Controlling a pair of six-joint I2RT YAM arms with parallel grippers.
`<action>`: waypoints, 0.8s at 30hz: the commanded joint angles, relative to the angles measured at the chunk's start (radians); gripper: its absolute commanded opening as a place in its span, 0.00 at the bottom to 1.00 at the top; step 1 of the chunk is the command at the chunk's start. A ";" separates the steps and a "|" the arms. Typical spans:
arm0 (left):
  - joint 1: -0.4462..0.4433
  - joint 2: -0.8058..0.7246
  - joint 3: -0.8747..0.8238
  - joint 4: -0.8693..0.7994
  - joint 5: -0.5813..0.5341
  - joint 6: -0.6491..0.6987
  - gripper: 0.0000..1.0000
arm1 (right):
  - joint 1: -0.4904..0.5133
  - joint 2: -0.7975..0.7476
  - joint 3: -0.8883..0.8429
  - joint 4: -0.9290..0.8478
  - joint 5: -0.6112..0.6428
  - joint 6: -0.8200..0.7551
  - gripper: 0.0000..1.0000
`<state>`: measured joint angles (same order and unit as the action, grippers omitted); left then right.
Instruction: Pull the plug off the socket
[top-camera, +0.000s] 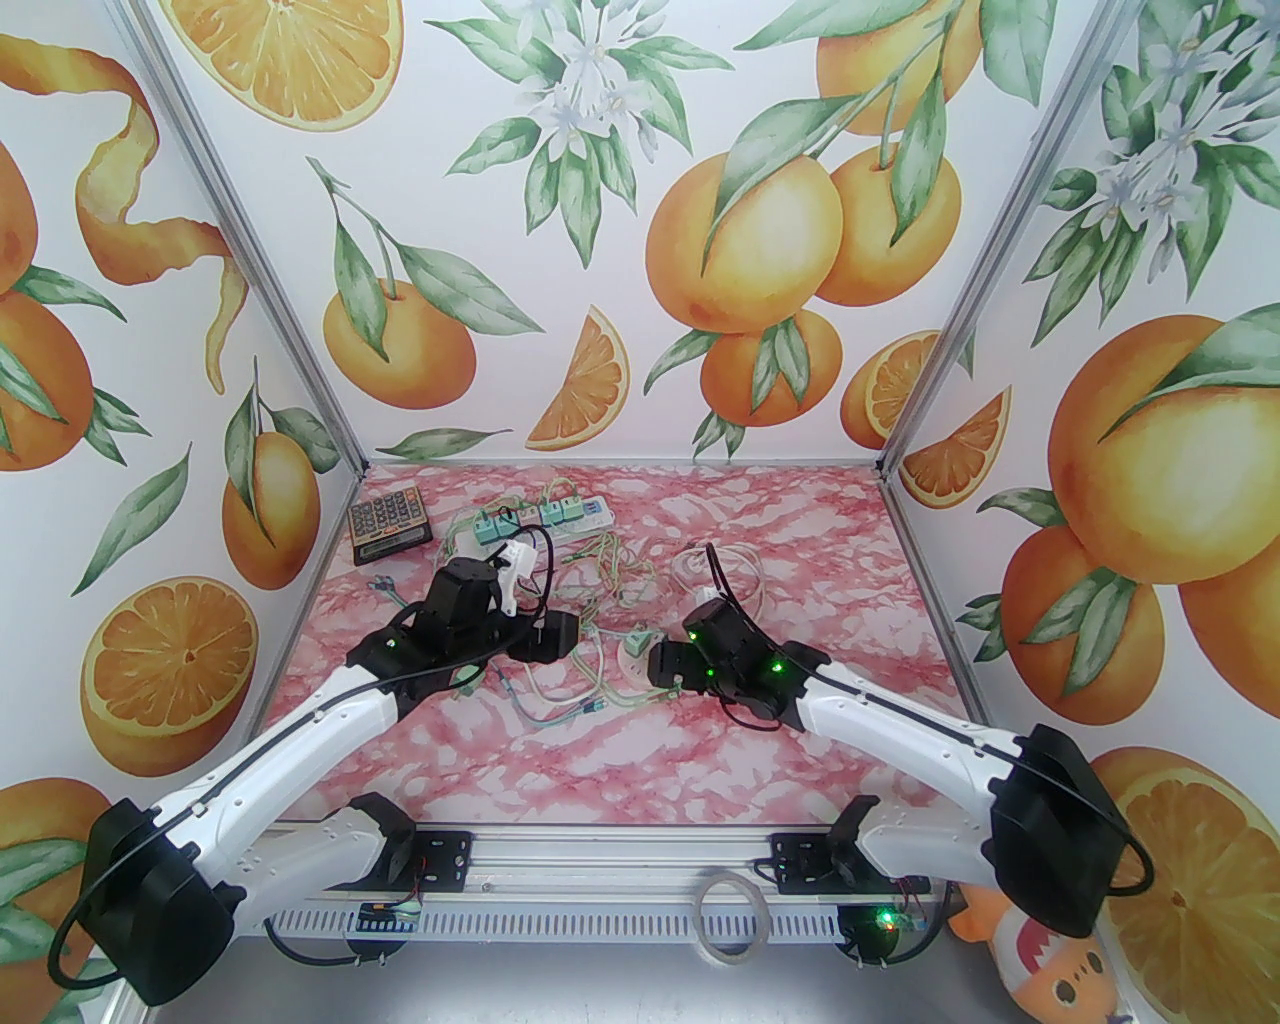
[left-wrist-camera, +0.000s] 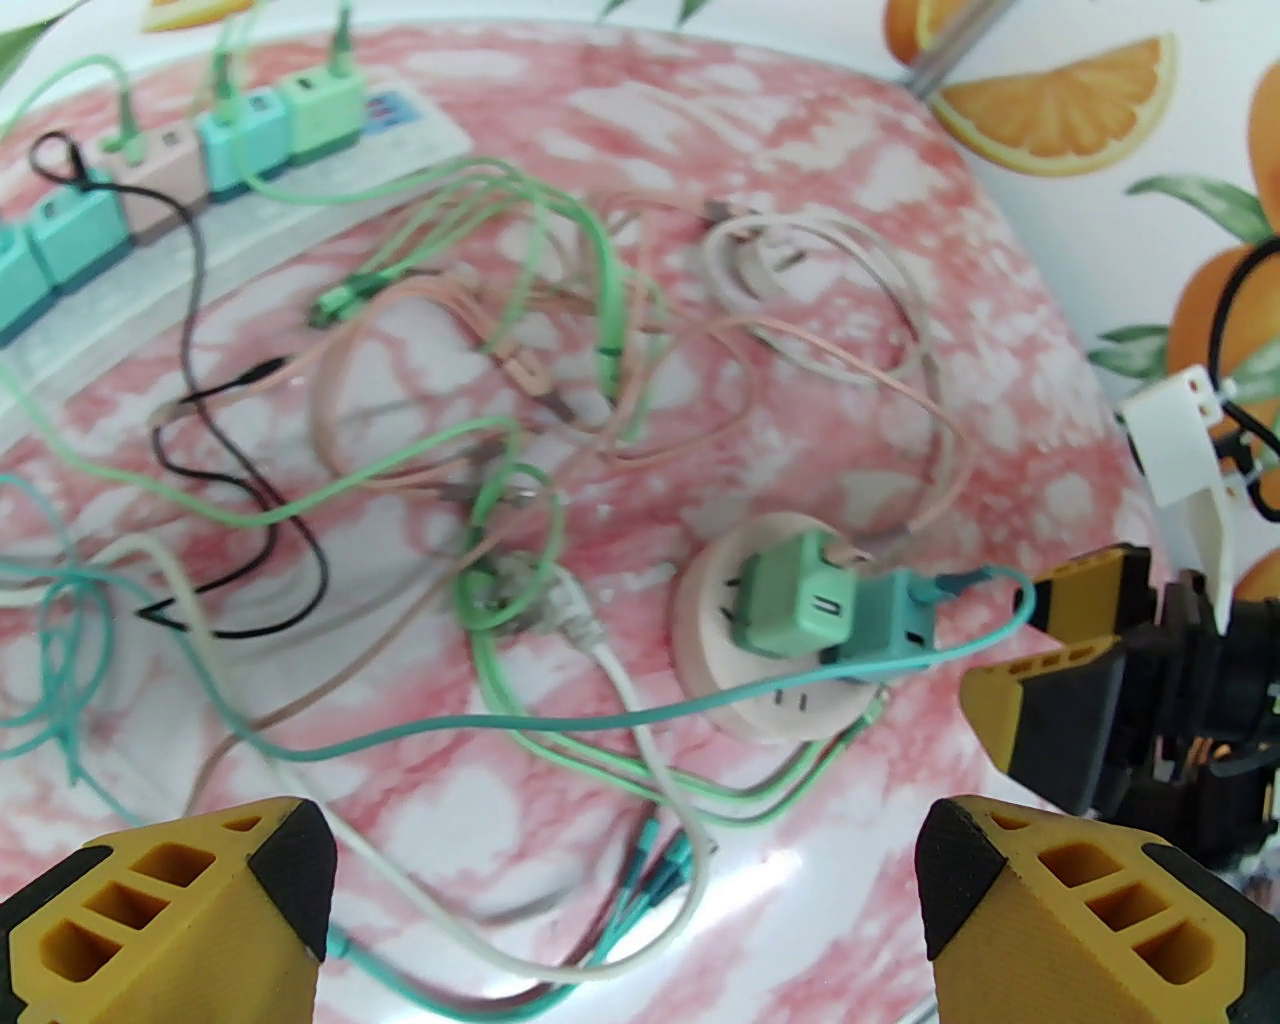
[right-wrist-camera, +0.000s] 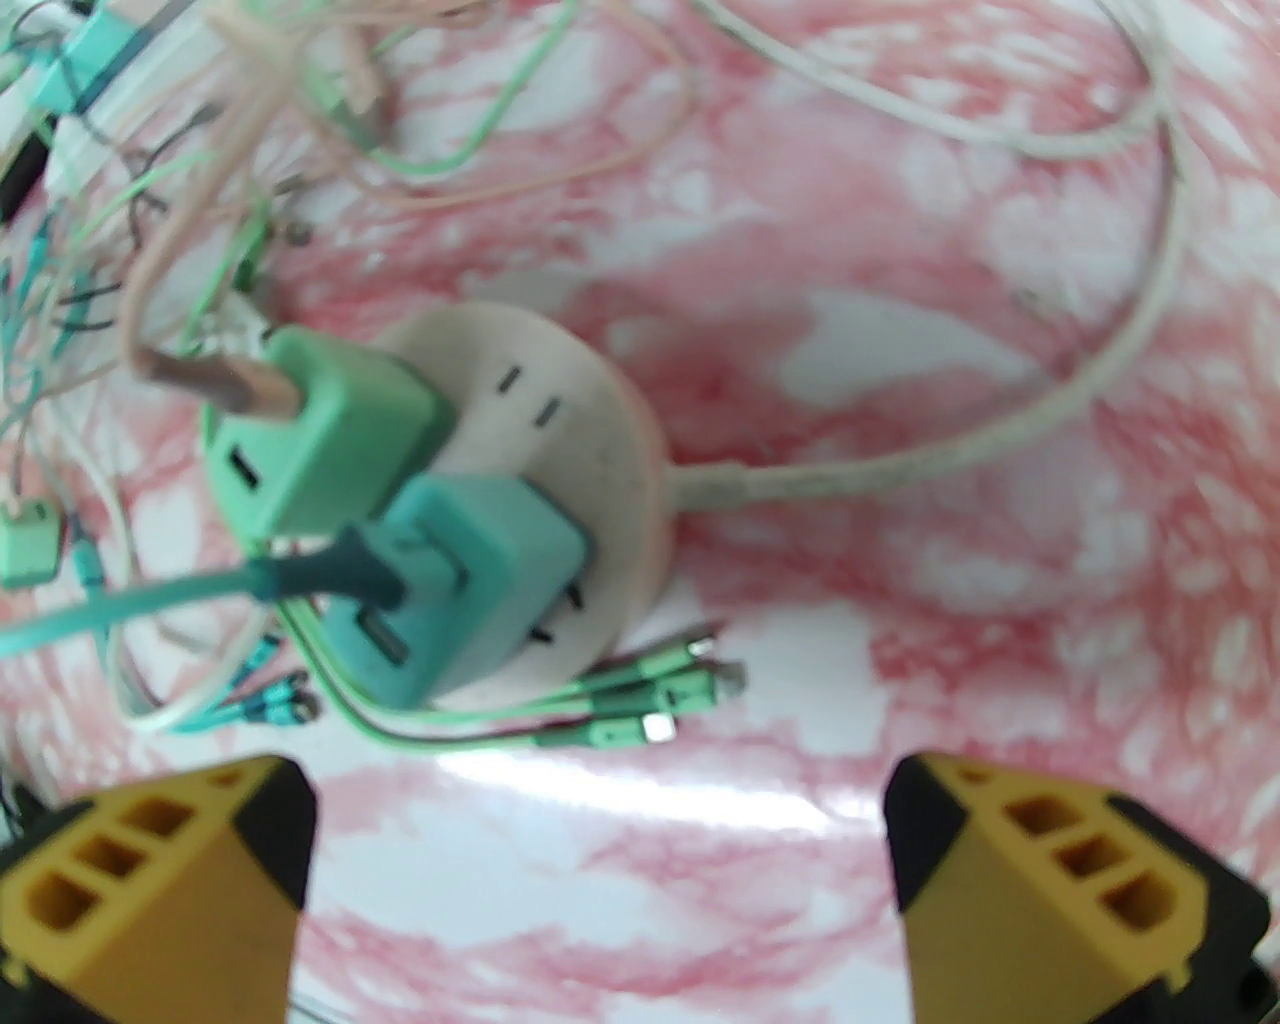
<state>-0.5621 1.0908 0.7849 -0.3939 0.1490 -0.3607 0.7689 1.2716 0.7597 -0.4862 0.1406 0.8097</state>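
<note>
The pink marbled desk (top-camera: 760, 720) takes up the lower middle of the overhead view. A white power strip (top-camera: 570, 515) loaded with adapters lies at its upper left, and a tangle of thin cables (top-camera: 590, 590) spreads below the strip.

Both arms reach into that tangle. The right pincer (right-wrist-camera: 595, 800) has its fingers wide apart and grips nothing. The left pincer (left-wrist-camera: 625, 830) is equally spread and empty.

Between them, at the centre of the overhead view, sits the round socket (right-wrist-camera: 590, 440), a pale disc on the desk. In the right wrist view it lies just above and left of the midpoint between the two yellow fingertips. In the left wrist view it sits off to the right of centre, with a yellow finger of the right arm just beside it. So the right arm looks the nearer and better lined up.

Two plugs stand in the disc, touching each other. The green plug (right-wrist-camera: 330, 450) is at the upper left. The teal plug (right-wrist-camera: 470, 590) is below it and closer to the fingertips. Each body runs out from the disc face toward the left of the right wrist view, and its cable leaves from that outer end.

The pull should probably follow that axis, away from the face. The disc is loose, so it may well lift with the plug unless the other arm pins it.
</note>
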 joint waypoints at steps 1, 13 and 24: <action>-0.028 -0.026 -0.035 0.041 0.002 -0.013 1.00 | 0.017 0.036 0.069 -0.120 0.126 0.159 1.00; -0.132 -0.079 -0.071 0.021 -0.060 -0.032 1.00 | 0.078 0.185 0.203 -0.159 0.157 0.263 0.94; -0.134 -0.100 -0.111 0.074 -0.027 -0.041 1.00 | 0.081 0.257 0.253 -0.146 0.184 0.272 0.70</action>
<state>-0.6903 0.9943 0.6910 -0.3546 0.1093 -0.3908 0.8452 1.5124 0.9886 -0.6346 0.2935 1.0706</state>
